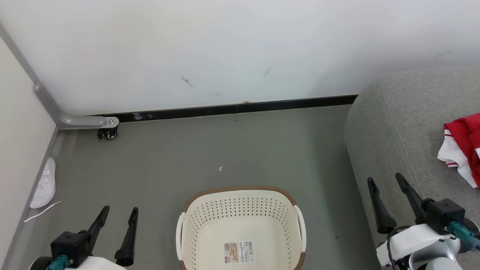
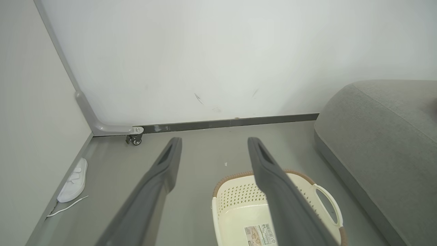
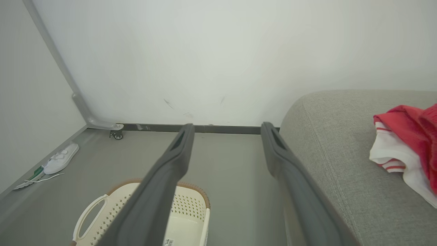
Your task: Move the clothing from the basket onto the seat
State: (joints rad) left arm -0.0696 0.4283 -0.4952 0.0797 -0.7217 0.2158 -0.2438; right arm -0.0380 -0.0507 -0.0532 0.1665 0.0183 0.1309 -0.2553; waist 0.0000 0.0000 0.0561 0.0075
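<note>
head view: one basket (image 1: 240, 188); one seat (image 1: 397, 127)

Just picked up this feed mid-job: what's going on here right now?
Nothing is being handled. The left gripper and the right gripper hover open and empty, either side of the basket. What shows of the basket's inside holds just a label sticker. The red-and-white clothing lies bunched on the grey seat, partly cut off by the frame edge. The move looks done, as far as can be seen.
</note>
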